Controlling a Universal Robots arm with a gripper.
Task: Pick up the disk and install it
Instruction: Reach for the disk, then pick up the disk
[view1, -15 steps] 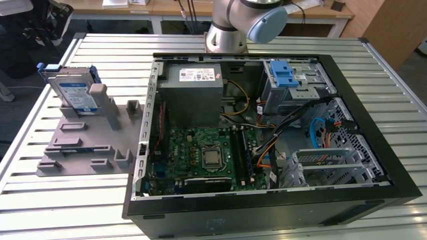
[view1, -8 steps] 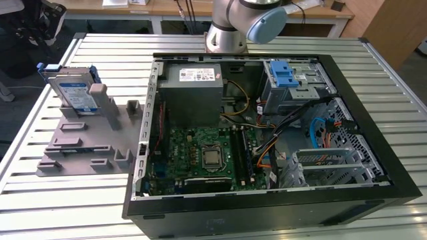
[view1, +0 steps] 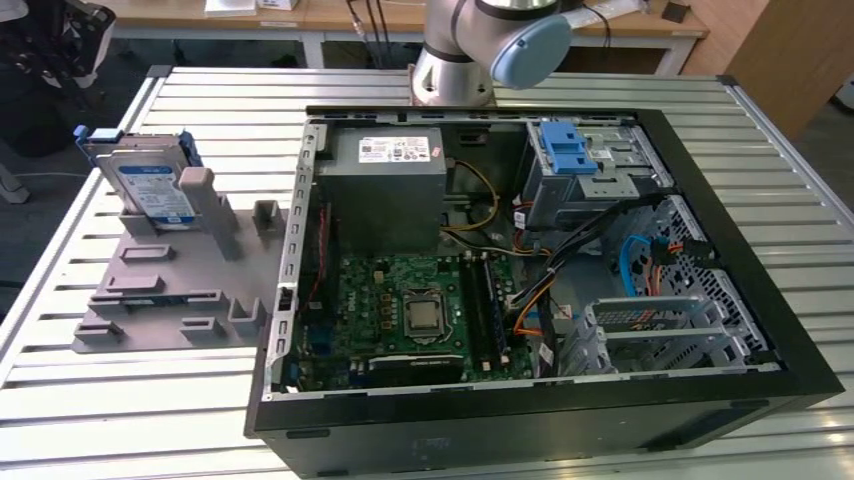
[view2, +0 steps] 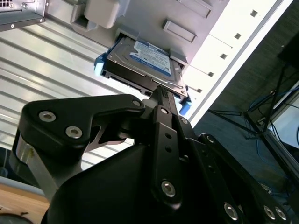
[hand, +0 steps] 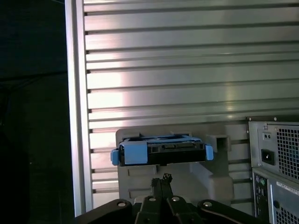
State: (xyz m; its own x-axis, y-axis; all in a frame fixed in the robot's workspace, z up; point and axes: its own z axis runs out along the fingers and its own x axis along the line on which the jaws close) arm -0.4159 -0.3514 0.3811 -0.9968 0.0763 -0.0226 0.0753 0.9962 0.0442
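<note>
The hand [hand: 161, 180] is pinched shut, holding nothing; the disk [hand: 162, 152] stands straight ahead by the tabletop [hand: 187, 70] edge, long side crossways.

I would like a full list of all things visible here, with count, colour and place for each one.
disk: one, silver with a blue-and-white label and blue rails, standing in the holder.
holder: one, grey, on the table at the exterior view's left, beside the case.
computer case: one, black, open, on the table.
power supply box: one, grey with a white sticker, inside the case.
motherboard: one, green, on the case floor.
drive cage: one, grey with a blue latch, inside the case.
table: one, silver, slatted, under everything.
robot arm: one, grey with a blue cap, behind the case.
gripper: one, black, shut, empty, aimed at the disk in the first wrist view.
</note>
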